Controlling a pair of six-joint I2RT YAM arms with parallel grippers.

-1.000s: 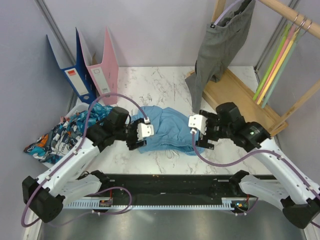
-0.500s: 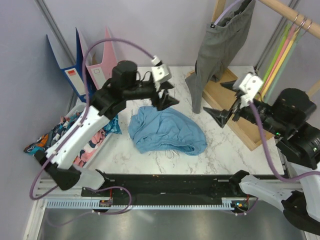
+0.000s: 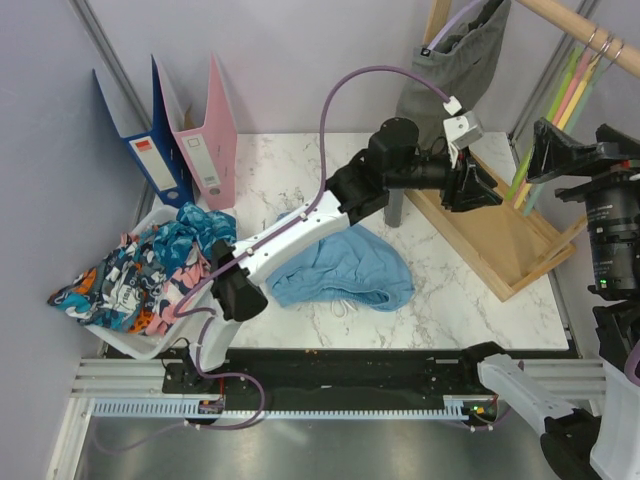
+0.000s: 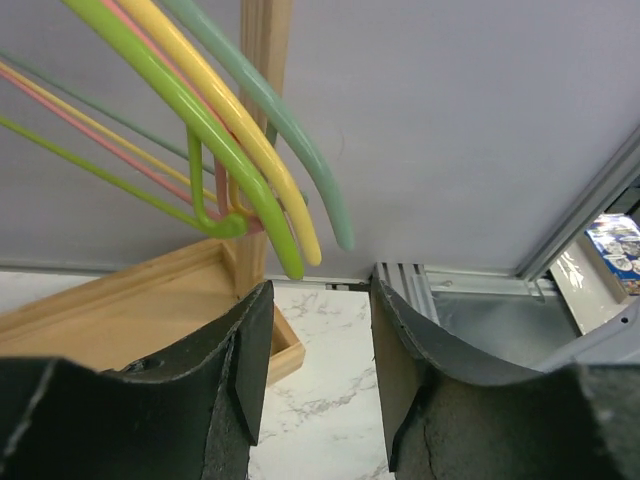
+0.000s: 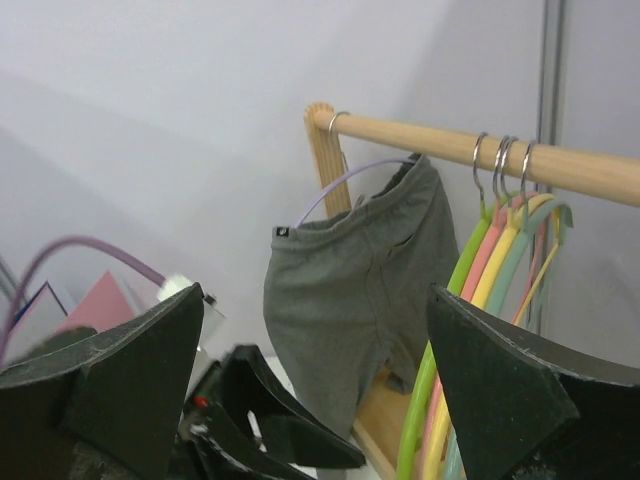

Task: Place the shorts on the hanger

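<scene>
The light blue shorts lie crumpled on the marble table, held by neither gripper. The lime hanger hangs on the wooden rod at the right, leftmost of the coloured hangers. In the left wrist view the lime hanger curves just above and beyond my open, empty left gripper. My left gripper reaches over the rack base, below the hangers. My right gripper is raised high, open wide and empty. In its view the lime hanger hangs ahead, towards the right finger.
A grey garment hangs at the rod's left end. Pink, yellow and teal hangers hang beside the lime one. The wooden rack base stands at the right. A bin of patterned clothes and binders stand at the left.
Both grippers left the shorts and went up. The left arm stretched far right under the hangers. The right arm rose high by the rod. The shorts stayed on the table.
</scene>
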